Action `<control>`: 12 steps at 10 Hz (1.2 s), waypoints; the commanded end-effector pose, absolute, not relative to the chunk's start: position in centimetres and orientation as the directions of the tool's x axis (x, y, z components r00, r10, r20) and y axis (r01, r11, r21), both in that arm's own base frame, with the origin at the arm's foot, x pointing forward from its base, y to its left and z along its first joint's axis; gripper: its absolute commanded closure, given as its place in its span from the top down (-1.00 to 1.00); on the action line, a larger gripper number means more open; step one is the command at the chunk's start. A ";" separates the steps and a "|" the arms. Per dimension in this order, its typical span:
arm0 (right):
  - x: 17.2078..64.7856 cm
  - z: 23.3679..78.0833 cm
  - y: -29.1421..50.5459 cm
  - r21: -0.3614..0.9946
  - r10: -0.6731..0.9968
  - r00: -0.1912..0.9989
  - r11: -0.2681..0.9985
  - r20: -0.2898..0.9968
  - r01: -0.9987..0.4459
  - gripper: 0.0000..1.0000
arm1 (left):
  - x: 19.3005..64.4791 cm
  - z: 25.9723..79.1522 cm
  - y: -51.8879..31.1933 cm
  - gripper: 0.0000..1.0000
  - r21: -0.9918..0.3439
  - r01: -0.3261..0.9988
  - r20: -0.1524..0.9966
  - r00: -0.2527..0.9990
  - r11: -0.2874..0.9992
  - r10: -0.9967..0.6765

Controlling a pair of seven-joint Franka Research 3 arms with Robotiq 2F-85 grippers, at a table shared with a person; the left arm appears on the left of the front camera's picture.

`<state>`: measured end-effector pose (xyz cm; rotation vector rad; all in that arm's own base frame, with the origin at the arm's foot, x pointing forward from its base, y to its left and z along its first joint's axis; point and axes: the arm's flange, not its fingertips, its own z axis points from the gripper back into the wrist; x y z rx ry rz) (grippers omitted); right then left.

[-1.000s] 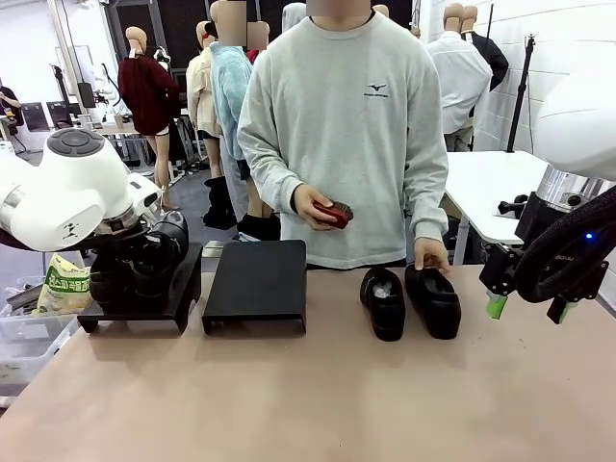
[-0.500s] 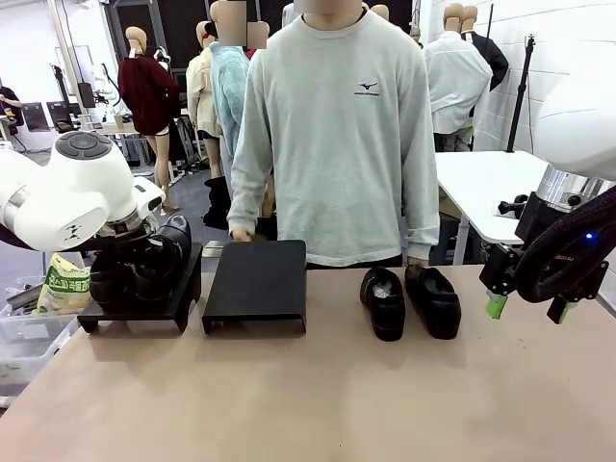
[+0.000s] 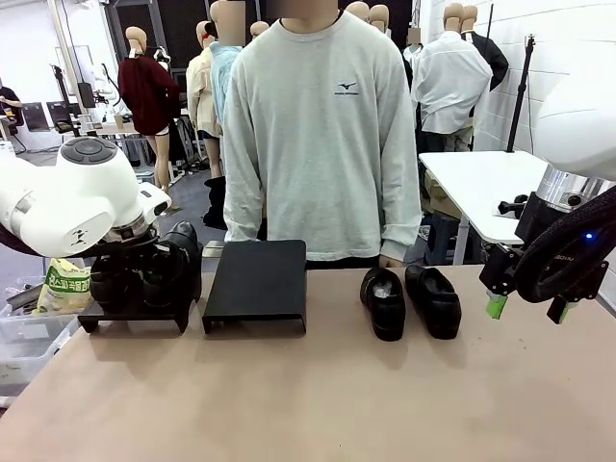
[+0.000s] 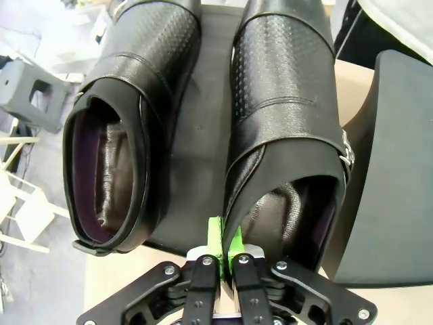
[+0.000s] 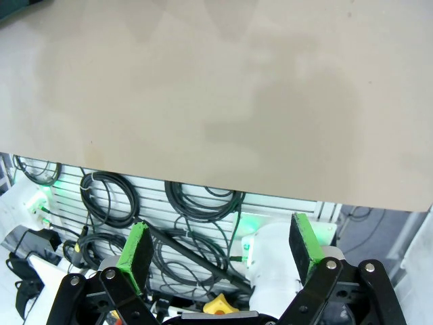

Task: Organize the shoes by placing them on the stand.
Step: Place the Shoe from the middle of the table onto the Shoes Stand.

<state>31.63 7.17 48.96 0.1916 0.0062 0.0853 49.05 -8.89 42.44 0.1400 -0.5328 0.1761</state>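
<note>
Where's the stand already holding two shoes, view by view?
Front view: loaded stand, far left under the left arm.
Left wrist view: loaded stand top between the left-hand shoe and the right-hand shoe, whose heel rim the left end effector pinches.
Right wrist view: table edge, cables below.
Shared landmark: empty stand, front centre; left wrist's right edge.

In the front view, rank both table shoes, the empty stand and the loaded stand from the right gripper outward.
From the right gripper:
1. Right-hand shoe, just to its left.
2. Left-hand shoe, beside that one.
3. Empty stand, centre.
4. Loaded stand, far left.
</note>
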 end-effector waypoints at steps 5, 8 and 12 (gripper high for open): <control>31.7 49.0 7.0 0.192 0.103 0.995 0.976 0.000 -0.101 1.00 | 49.8 42.5 -8.4 -0.40 0.075 -0.221 0.533 0.833 0.972 0.149; 31.7 49.0 7.0 0.192 0.103 0.995 0.976 0.000 -0.101 1.00 | 49.8 42.9 -8.4 0.77 0.092 -0.266 0.581 0.797 0.959 0.166; 31.7 49.0 7.0 0.192 0.103 0.995 0.976 0.000 -0.101 1.00 | 48.8 45.8 -7.9 1.00 0.106 -0.282 0.662 0.735 0.954 0.143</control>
